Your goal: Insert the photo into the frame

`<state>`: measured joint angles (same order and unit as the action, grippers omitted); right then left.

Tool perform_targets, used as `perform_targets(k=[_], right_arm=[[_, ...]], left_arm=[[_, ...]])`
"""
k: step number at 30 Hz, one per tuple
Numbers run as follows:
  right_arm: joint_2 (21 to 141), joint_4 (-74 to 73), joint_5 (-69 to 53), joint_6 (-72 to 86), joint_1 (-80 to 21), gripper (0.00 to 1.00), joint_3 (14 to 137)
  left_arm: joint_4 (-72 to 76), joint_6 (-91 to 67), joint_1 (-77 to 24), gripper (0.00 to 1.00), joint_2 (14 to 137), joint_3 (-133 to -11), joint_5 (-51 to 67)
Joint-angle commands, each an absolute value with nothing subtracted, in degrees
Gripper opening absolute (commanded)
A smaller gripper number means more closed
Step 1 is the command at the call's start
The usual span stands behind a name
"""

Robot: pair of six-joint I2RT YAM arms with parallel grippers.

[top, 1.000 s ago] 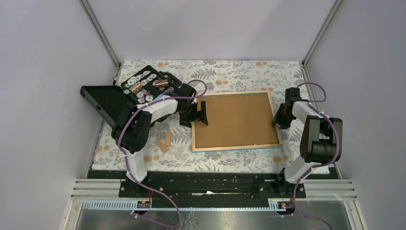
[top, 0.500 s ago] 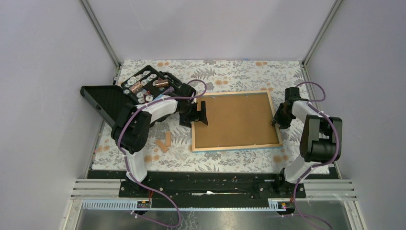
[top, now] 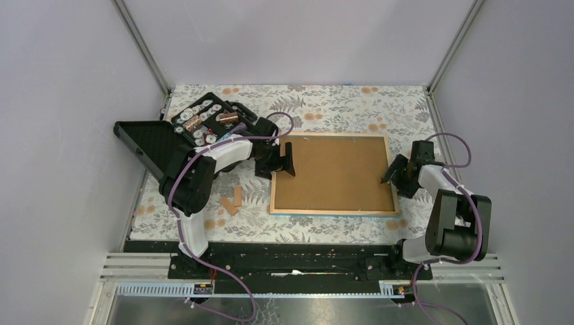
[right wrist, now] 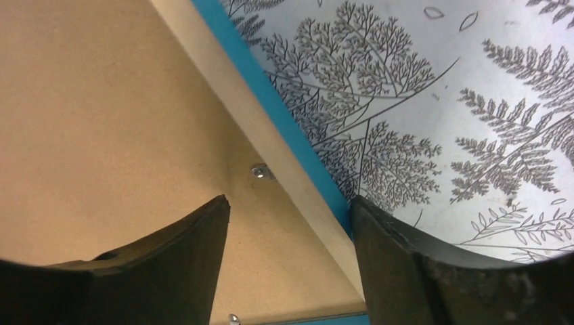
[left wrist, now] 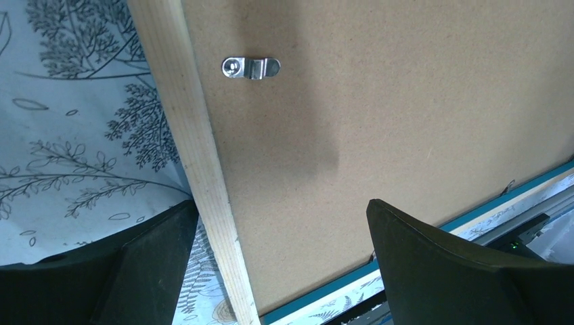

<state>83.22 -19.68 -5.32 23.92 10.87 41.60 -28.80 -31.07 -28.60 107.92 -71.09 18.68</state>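
Observation:
The frame lies face down on the flowered cloth, its light wood rim up and a brown backing board filling it. The photo is out of view. My left gripper is open and straddles the frame's left rim, one finger over the cloth and the other over the board, near a metal clip. My right gripper stands open across the right rim. One of its fingers is over the board; the other is at the blue outer edge. Its jaws close on nothing.
An open black case of small parts sits at the back left, its lid folded out to the left. Two small wooden blocks lie left of the frame. Enclosure walls stand close on both sides and behind.
The frame has turned from a slight slant to lie square with the table. My right gripper moved nearer along the right rim and its jaws widened. The left arm has not moved.

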Motion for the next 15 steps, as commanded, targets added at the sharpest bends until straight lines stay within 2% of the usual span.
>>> perform_targets(k=[1,7,15], right_arm=[[79.37,-21.5,-13.3,26.79,10.63,0.76,38.73],[73.36,-19.21,-21.59,29.75,10.63,0.83,32.96],[63.87,-14.71,-30.17,39.01,8.9,0.86,24.17]], left_arm=[[-26.03,-31.53,-30.21,0.99,111.44,-74.97,20.42],[-28.27,-34.05,-31.5,0.99,118.11,-83.74,20.47],[-22.76,-33.74,-34.48,0.99,134.48,-107.81,20.14]])
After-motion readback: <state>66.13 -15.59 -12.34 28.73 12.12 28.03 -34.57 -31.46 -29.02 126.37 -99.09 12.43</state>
